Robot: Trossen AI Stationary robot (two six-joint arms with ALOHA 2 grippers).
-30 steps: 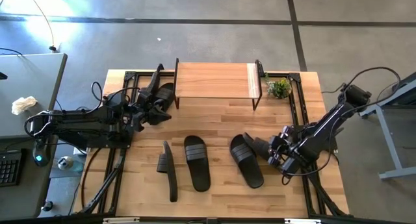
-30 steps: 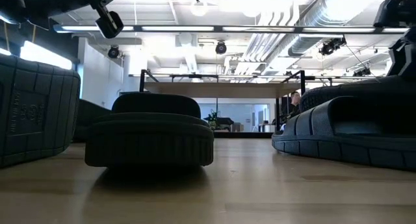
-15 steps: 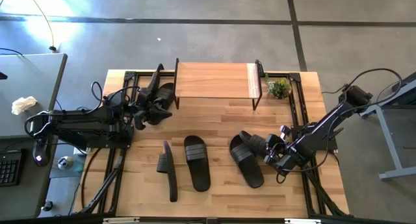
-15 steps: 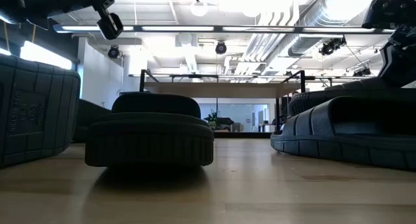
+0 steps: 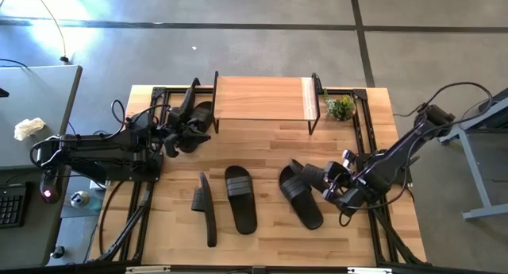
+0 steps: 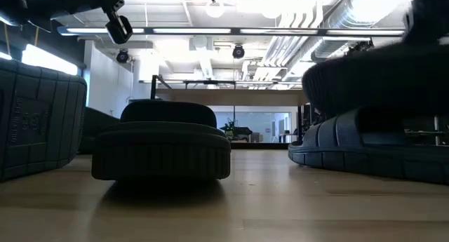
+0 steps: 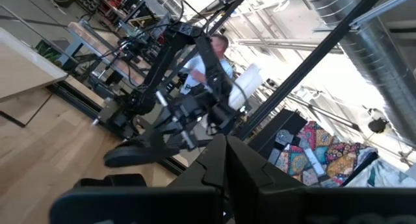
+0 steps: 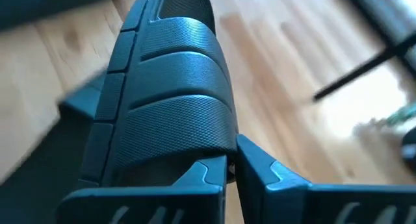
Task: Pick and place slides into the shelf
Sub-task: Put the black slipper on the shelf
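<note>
Where the right gripper (image 5: 332,184) clamps it, the black slide (image 8: 172,94) shows a ridged, textured strap; it sits raised at the table's right, beside another slide (image 5: 300,196) lying flat; the left gripper (image 5: 194,129), closed and empty, hovers left of the wood-topped shelf (image 5: 262,98).

Pale wooden plank counter (image 5: 270,147): smooth, faint sheen. Black slip-on slides (image 5: 240,198): matt rubbery look, ribbed sole edges; strap of one slide (image 8: 172,113) finely textured in ridged bands. Small shelf (image 5: 262,98): light wood top, thin black metal frame.
</note>
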